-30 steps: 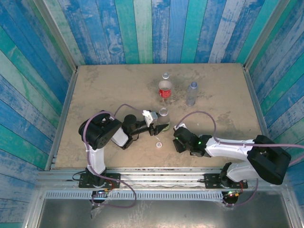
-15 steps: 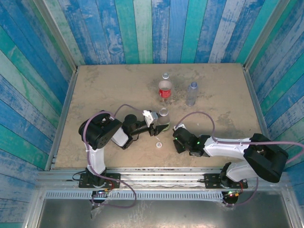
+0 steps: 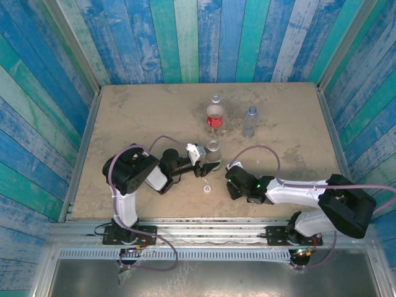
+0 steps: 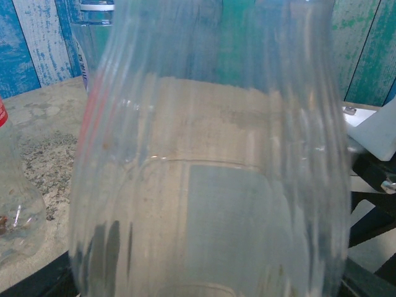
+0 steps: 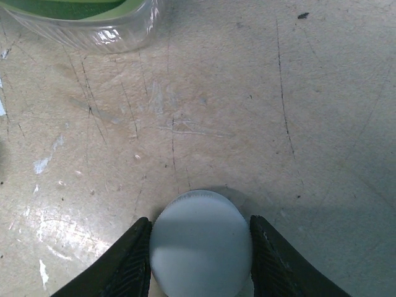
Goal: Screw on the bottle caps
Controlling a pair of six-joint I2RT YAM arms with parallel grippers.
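My left gripper (image 3: 206, 162) is part open around the green-yellow-labelled bottle (image 3: 213, 153), which stands with its open mouth up; its clear wall (image 4: 210, 173) is right in front of the left wrist camera. A white bottle cap (image 5: 201, 242) lies on the table with my right gripper (image 5: 201, 247) shut on it, both fingers against its sides. In the top view my right gripper (image 3: 230, 183) sits just right of that bottle. Another bottle cap (image 3: 206, 189) lies loose in front of it. The red-labelled bottle (image 3: 215, 115) and the plain bluish bottle (image 3: 250, 122) stand further back.
The tan table (image 3: 142, 117) is ringed by blue-green plank walls (image 3: 185, 37). The green-labelled bottle's base (image 5: 80, 18) sits at the top left of the right wrist view. The red-labelled bottle (image 4: 15, 185) stands behind the green-labelled one.
My right gripper's jaws have closed in onto the cap on the table. The bottle in my left gripper stands just as upright as before.
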